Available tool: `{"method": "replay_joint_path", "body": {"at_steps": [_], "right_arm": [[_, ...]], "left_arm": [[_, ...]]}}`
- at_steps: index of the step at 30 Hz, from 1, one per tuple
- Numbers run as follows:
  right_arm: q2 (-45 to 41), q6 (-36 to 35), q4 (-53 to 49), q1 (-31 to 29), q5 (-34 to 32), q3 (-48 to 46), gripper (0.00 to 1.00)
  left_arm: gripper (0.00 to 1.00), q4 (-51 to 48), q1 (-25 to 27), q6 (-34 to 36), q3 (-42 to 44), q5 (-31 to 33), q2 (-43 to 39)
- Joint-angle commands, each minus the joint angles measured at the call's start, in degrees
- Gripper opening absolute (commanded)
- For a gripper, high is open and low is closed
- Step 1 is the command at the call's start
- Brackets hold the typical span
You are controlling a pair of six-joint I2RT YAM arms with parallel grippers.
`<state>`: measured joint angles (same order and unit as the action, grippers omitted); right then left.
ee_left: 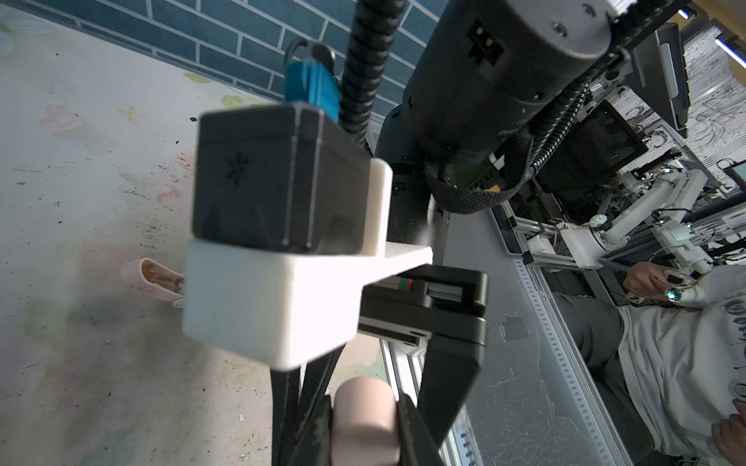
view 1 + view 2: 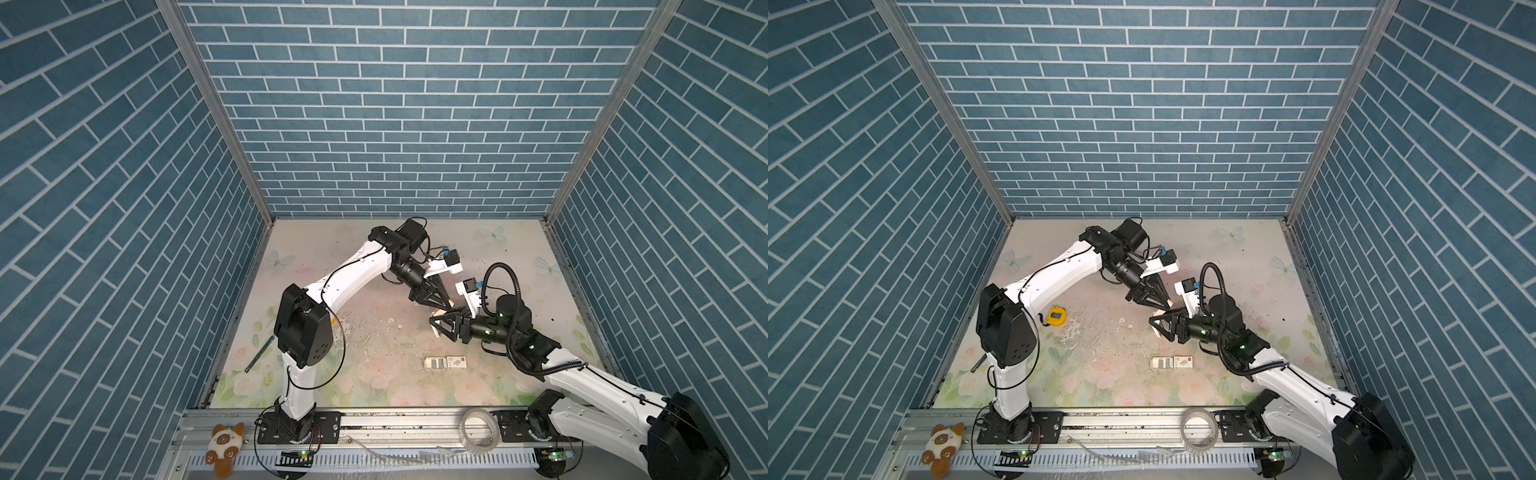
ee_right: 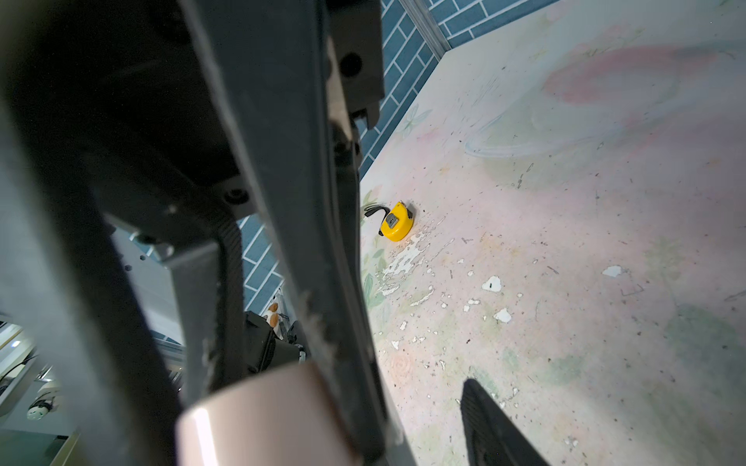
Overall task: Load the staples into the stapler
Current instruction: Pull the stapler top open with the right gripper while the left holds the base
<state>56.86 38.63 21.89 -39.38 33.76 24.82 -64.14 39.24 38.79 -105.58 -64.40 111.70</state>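
Note:
The pink stapler (image 2: 441,312) (image 2: 1160,312) hangs above the table's middle, and my left gripper (image 2: 444,306) (image 1: 363,427) is shut on its rounded end (image 1: 362,419). Past the other arm's camera mount in the left wrist view, another pink part (image 1: 151,278) of the stapler shows metal inside. My right gripper (image 2: 435,326) (image 3: 403,444) stands open right beside it; one fingertip (image 3: 496,427) is apart from the stapler (image 3: 258,419), the other fingertip is hidden. The staples (image 2: 435,363) (image 2: 1162,363) lie as grey strips in their white carton (image 2: 456,361) (image 2: 1183,361), slid half out, near the table's front.
A yellow tape measure (image 2: 1055,316) (image 3: 395,222) sits left of centre. A thin black rod (image 2: 258,353) lies by the left wall. A clear tape roll (image 2: 478,430) and a plush toy (image 2: 224,444) rest on the front rail. The table surface (image 2: 374,332) is chipped.

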Motion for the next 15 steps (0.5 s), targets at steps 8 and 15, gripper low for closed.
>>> {"method": "replay_joint_path", "body": {"at_steps": [8,15], "right_arm": [[0.9,0.7,5.1,-0.3,-0.2,0.8,0.39],[0.9,0.2,4.8,-0.3,-1.6,0.9,0.29]], "left_arm": [[0.06,-4.0,-0.1,0.1,-2.2,-5.0,1.0],[0.09,-3.7,-0.1,-0.7,-2.5,-5.5,0.7]]}}
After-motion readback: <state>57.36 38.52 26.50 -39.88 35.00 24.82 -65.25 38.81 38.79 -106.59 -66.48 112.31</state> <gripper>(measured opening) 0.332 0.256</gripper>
